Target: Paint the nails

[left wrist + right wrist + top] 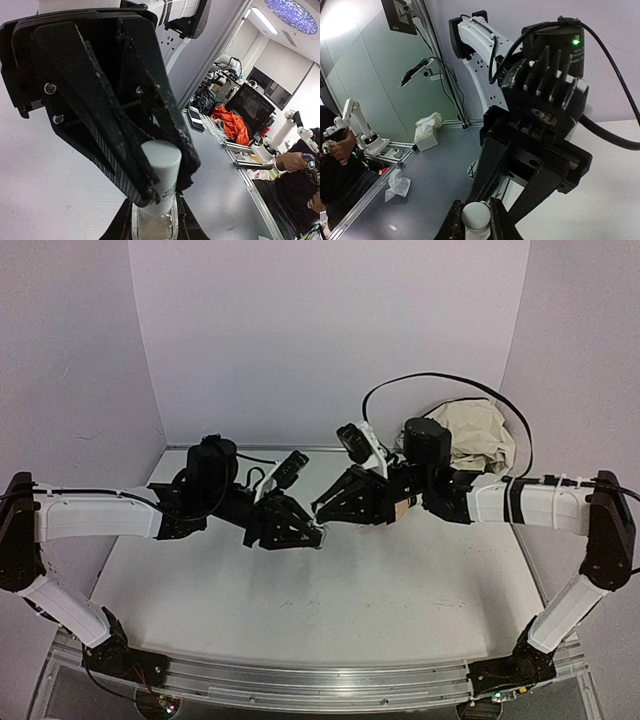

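Lying on the white table (300, 590), the beige sleeve (480, 430) sits behind the wrist of the right gripper (476, 222), with the mannequin hand (401, 507) mostly hidden beneath that wrist and its nails unseen. That gripper is clamped on a small glass bottle (156, 226). Tip to tip with it, the left gripper (166, 189) pinches the bottle's white cap (161, 162).

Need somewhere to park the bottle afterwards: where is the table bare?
Bare: wide near strip of table between the front rail and the left end effector and right end effector. Crowded: mid-table, where both clamp the bottle; back right, cloth.
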Motion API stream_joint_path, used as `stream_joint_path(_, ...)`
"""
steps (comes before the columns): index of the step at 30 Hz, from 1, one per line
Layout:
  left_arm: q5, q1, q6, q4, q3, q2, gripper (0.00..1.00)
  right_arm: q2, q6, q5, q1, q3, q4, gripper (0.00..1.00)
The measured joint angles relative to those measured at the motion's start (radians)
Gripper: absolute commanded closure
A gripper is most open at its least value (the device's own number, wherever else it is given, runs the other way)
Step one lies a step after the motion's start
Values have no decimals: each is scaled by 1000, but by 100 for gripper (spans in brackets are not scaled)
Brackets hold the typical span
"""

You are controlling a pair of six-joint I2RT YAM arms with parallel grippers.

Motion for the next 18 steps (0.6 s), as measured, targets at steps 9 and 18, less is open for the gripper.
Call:
stream_joint_path(9, -166, -5, 53, 0, -23, -2, 100, -31, -22, 122, -20, -50, -16, 61)
stream_joint_path(18, -850, 1, 176, -30, -133, -129, 100, -30, 65, 518, 1, -61, -132, 35)
